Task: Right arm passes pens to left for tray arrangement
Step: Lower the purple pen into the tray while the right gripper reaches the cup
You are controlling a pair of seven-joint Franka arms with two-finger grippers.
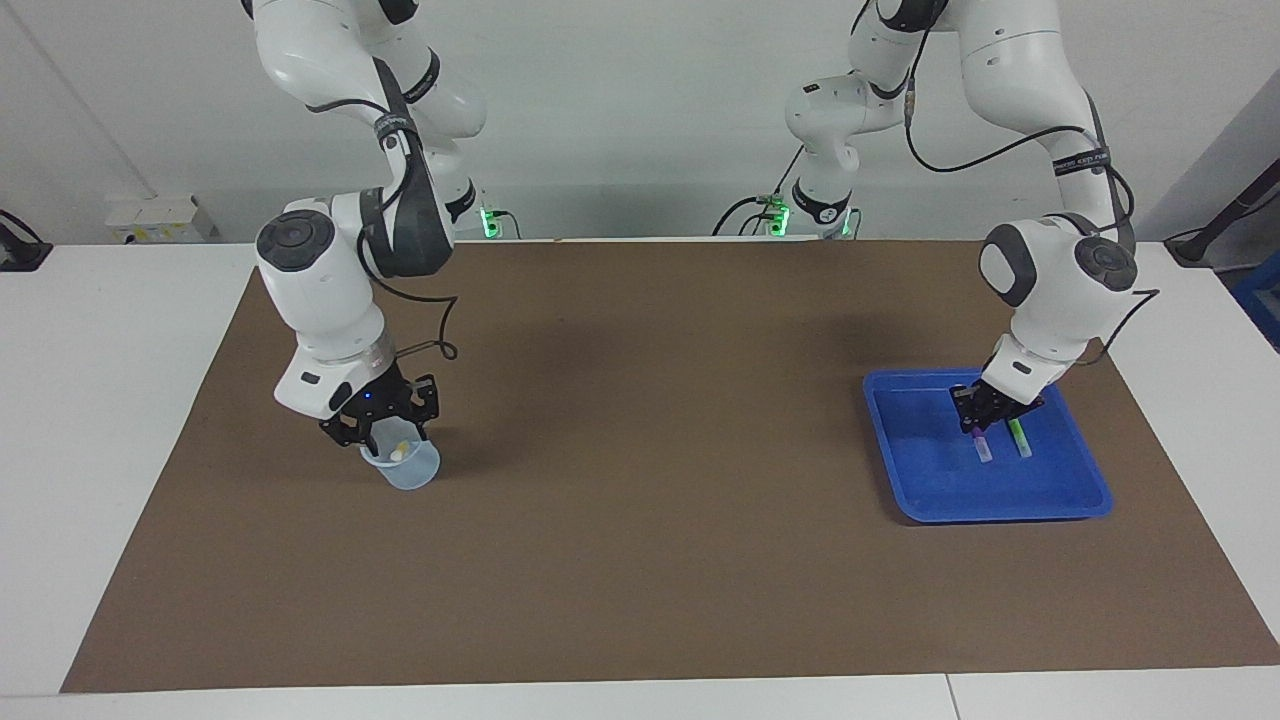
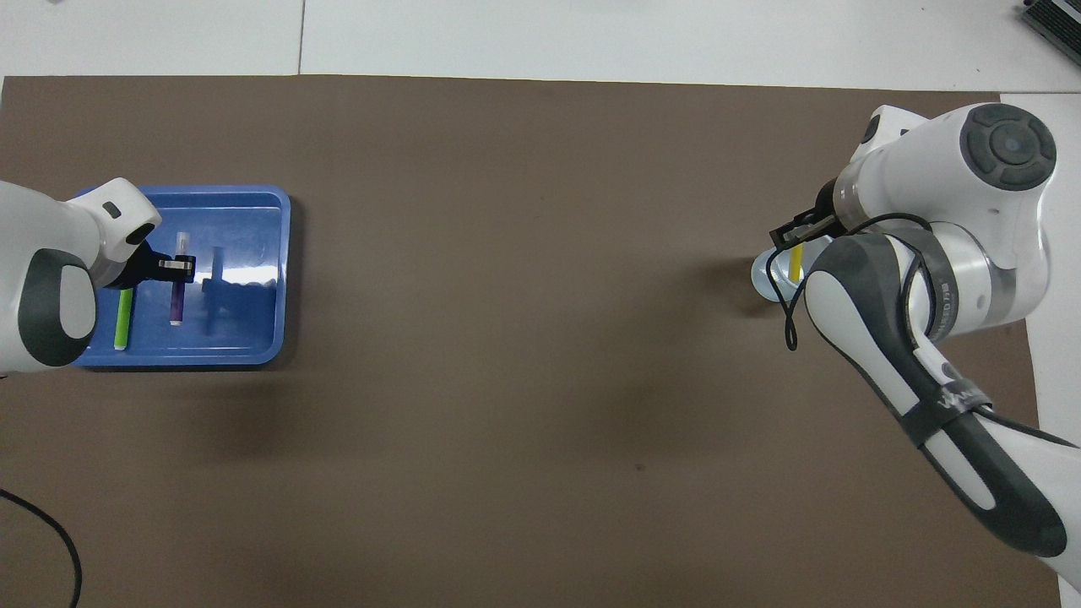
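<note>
Brown rectangular mat (image 1: 640,520) spread over white tabletop (image 1: 90,420), covering most of it.

White jointed right arm (image 1: 320,290), black wrist, bent down over the right arm's end of the mat. White jointed left arm (image 1: 1060,270), no wrist light, bent down over the left arm's end.

Shallow bright blue plastic tray (image 1: 1070,500) with rounded corners and raised rim, flat on the mat at the left arm's end. Same tray (image 2: 253,279) in overhead view, partly covered by the left arm.

Small pale translucent bluish cup (image 1: 412,472) upright on the mat at the right arm's end, well apart from the tray.

Right gripper (image 1: 385,432) low over the cup's mouth, tips at the rim — fingers part-way apart, either side of the top of the yellow marker pen (image 1: 400,450); contact with it cannot be told. Pen standing tilted in the cup, pale end up; overhead, yellow barrel (image 2: 795,263) just under the gripper (image 2: 792,235).

Left gripper (image 1: 980,418) down inside the tray, fingertips clamped on the purple marker pen (image 1: 982,446) near its middle. Purple pen (image 2: 178,291) lengthwise, pale end away from the robots; resting on the tray floor or just above it — cannot tell.

Bright green marker pen (image 1: 1018,438) lying flat in the tray, just beside the purple one and roughly parallel, on the side toward the table's end (image 2: 123,319).
</note>
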